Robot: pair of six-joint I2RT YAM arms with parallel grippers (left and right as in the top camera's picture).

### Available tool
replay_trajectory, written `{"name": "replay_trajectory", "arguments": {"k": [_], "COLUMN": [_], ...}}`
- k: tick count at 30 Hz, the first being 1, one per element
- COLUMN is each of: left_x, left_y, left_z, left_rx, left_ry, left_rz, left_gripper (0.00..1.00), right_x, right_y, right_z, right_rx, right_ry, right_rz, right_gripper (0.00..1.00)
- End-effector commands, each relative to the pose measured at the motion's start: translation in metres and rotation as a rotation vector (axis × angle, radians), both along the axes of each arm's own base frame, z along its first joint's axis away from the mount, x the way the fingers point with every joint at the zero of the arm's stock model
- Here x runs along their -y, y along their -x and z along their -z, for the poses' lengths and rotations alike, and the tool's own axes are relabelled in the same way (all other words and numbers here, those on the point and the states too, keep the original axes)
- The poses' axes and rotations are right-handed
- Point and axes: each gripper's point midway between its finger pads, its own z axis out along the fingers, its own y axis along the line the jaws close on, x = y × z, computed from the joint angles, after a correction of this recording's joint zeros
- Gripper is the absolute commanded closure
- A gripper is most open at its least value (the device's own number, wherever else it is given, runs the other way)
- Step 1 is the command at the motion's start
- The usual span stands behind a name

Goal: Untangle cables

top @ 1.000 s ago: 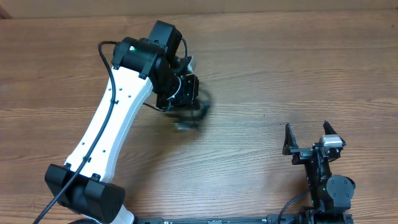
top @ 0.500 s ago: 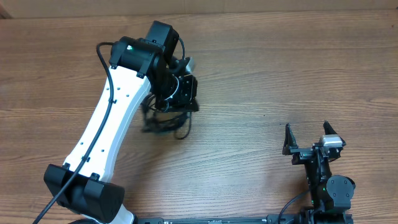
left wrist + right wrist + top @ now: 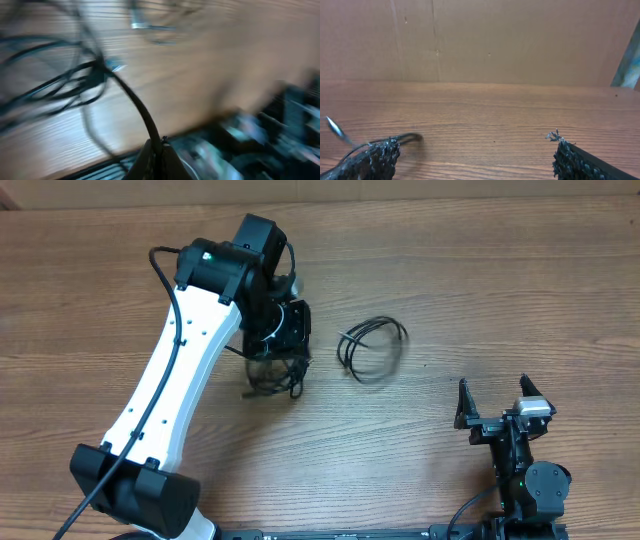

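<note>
Loose cable loop well apart from bundle in L end effector

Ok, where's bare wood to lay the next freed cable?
Widest bare stretch of the brown wooden table: far right, beyond the loose coiled black cable and past the open right gripper. Also free: front centre, between the white left arm and the right gripper. Crowded: around the left gripper, shut on the tangled black cable bundle.

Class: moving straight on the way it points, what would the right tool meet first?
Likely nothing nearby: the right tool faces bare table. The loose cable lies off to its left, and only the brown wall stands beyond, though depth is unclear.
</note>
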Motion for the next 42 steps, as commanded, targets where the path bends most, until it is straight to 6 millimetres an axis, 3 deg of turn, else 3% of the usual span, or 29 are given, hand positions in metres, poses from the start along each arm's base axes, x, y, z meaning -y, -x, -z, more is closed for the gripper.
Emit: {"name": "replay_trajectory", "arguments": {"k": [1, 4, 6, 8, 14, 20, 28, 37, 42], "left_x": [0.036, 0.018, -0.01, -0.025, -0.032, -0.07, -0.091, -0.064, -0.052], "left_y": [0.009, -0.006, -0.014, -0.013, -0.01, -0.017, -0.014, -0.016, -0.015], "left_z": [-0.056, -0.036, -0.013, -0.004, -0.006, 0.006, 0.026, 0.06, 0.065], "left_rx": [0.042, 0.064, 0.045, 0.042, 0.047, 0.093, 0.108, 0.058, 0.043], "left_ry": [0.379, 0.223, 0.012, -0.098, -0.131, -0.385, -0.6, -0.473, -0.408], "left_rz": [0.129, 0.049, -0.072, -0.108, -0.106, -0.188, -0.248, -0.233, -0.197], "left_gripper": [0.96, 0.96, 0.96, 0.96, 0.96, 0.96, 0.96, 0.95, 0.82], "right_x": [0.002, 0.002, 0.002, 0.002, 0.002, 0.002, 0.002, 0.002, 0.002], "right_y": [0.0, 0.0, 0.0, 0.0, 0.0, 0.0, 0.0, 0.0, 0.0], "right_z": [0.001, 0.001, 0.001, 0.001, 0.001, 0.001, 0.001, 0.001, 0.001], "right_rx": [0.007, 0.007, 0.007, 0.007, 0.007, 0.007, 0.007, 0.007, 0.007], "right_ry": [0.001, 0.001, 0.001, 0.001, 0.001, 0.001, 0.001, 0.001, 0.001], "right_rz": [0.008, 0.008, 0.008, 0.008, 0.008, 0.008, 0.008, 0.008, 0.008], "right_gripper": [0.0, 0.0, 0.0, 0.0, 0.0, 0.0, 0.0, 0.0, 0.0]}}
